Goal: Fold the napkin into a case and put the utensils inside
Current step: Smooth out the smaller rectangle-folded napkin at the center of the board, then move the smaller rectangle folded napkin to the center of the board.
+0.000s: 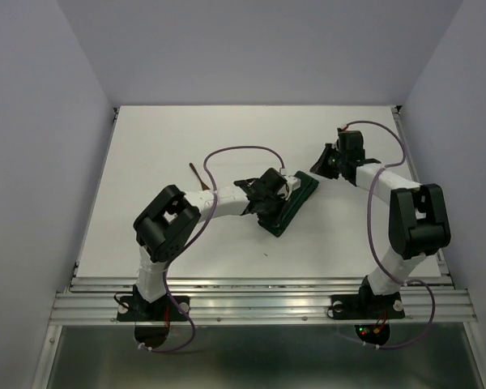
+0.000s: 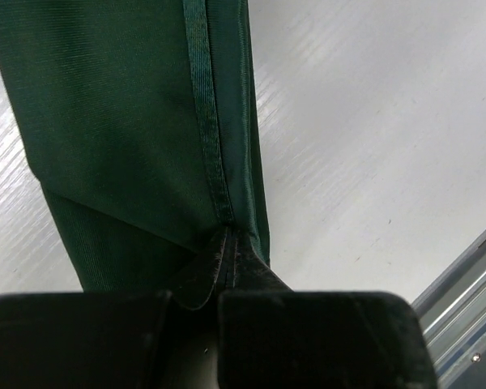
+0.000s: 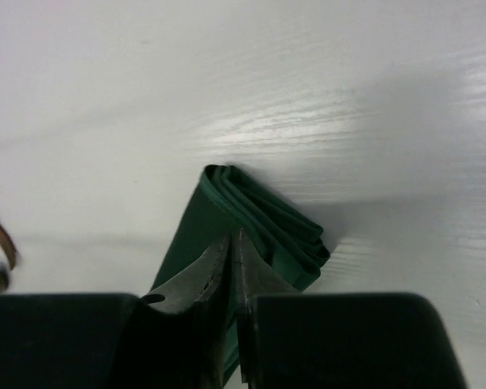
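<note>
white table (image 1: 162,138), metal rail (image 1: 259,305), grey walls (image 1: 259,49)

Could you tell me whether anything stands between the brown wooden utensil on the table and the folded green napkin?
Yes: the left arm's white forearm and purple cable lie between the slim brown wooden utensil and the folded dark green cloth napkin.

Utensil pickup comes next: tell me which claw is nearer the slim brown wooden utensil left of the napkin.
Left. The left claw, shut on the folded dark green cloth napkin, sits right of the utensil; the right claw hovers above the napkin's farther end.
</note>
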You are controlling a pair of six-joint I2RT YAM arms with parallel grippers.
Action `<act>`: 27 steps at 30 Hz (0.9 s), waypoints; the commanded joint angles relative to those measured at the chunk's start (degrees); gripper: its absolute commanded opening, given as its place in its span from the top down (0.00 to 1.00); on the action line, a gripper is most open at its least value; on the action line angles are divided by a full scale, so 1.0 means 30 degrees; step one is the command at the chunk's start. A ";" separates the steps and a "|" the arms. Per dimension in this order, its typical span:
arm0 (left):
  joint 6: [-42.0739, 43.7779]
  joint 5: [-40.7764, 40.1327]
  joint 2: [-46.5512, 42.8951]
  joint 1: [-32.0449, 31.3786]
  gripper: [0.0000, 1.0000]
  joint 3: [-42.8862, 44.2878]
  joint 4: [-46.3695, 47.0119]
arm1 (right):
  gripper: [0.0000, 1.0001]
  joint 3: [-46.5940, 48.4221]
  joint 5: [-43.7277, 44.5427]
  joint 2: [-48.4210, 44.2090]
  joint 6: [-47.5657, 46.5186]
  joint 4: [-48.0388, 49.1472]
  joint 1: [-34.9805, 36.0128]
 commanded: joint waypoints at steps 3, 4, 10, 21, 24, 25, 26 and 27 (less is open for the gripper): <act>0.1034 -0.1546 -0.2691 -0.0050 0.99 0.1624 -0.2275 | 0.88 -0.0260 0.0830 -0.2534 0.0274 0.0433 -0.1451; 0.1150 -0.1726 -0.2664 0.0008 0.99 0.1828 -0.2333 | 0.88 -0.0290 0.0976 -0.2418 0.0391 0.0434 -0.1744; 0.1034 -0.1816 -0.2048 0.0214 1.00 0.2591 -0.2598 | 0.89 0.1464 0.0920 0.0801 0.1037 -0.0647 -0.1922; 0.1179 -0.2809 -0.3983 0.1384 0.39 0.2533 -0.2217 | 0.89 0.0911 -0.1394 0.2211 0.1036 0.0111 -0.1922; 0.1561 -0.4150 -0.3458 0.1707 0.44 0.3030 -0.2596 | 0.89 0.0677 -0.2447 0.2329 0.1299 0.0316 -0.1922; 0.1532 -0.4768 -0.3368 0.1679 0.46 0.3437 -0.2655 | 0.89 0.0618 -0.2711 0.2329 0.1359 0.0432 -0.1922; 0.1532 -0.5499 -0.3309 0.1678 0.46 0.3615 -0.2656 | 0.89 0.0502 -0.2771 0.2271 0.1417 0.0521 -0.1690; 0.1561 -0.6087 -0.3251 0.1678 0.46 0.3791 -0.2569 | 0.89 0.0239 -0.2772 0.2125 0.1447 0.0550 -0.1688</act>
